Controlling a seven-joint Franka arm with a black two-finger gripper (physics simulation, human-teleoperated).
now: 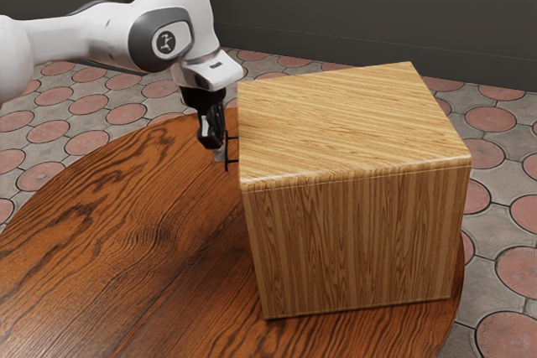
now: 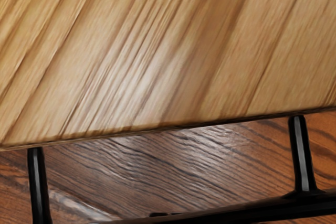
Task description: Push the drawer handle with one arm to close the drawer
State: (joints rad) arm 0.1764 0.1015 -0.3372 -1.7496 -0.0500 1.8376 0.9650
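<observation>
My gripper (image 1: 216, 145) points down beside the cabinet, close against the outer side of the black handle (image 1: 226, 156); whether they touch is hard to tell. The light wooden cabinet (image 1: 352, 123) stands on the table, its handle side facing the arm. In the wrist view, the handle (image 2: 252, 209) runs along the lower edge, its two posts reaching to beneath the edge of the cabinet top (image 2: 157, 56). No drawer interior shows between top edge and handle. The drawer's front face is hidden from both cameras.
The round dark wooden table (image 1: 126, 241) extends around the cabinet, with its curved edge beneath the arm. Behind it are a tiled floor (image 1: 71, 147) and a dark wall (image 1: 336, 14).
</observation>
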